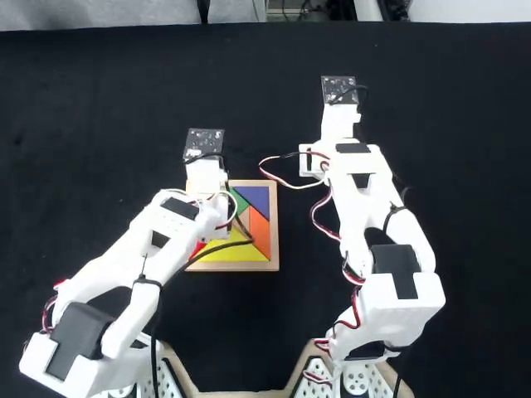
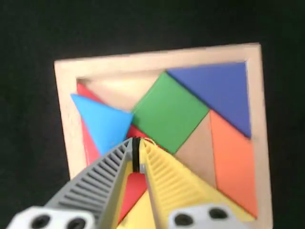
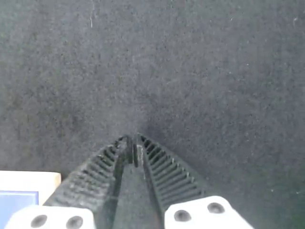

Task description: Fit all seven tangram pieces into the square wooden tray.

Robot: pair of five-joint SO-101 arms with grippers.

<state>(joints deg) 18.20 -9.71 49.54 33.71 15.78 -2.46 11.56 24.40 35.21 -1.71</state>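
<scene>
Left gripper [image 2: 136,151] has its jaws pressed together, tips over the square wooden tray [image 2: 143,59]. Just beside the tips a light blue triangle [image 2: 102,119] lies askew across the red triangle [image 2: 86,138]; the green square [image 2: 169,112] sits just ahead. Right gripper [image 3: 129,148], jaws likewise closed, hangs over black cloth [image 3: 190,71]
</scene>
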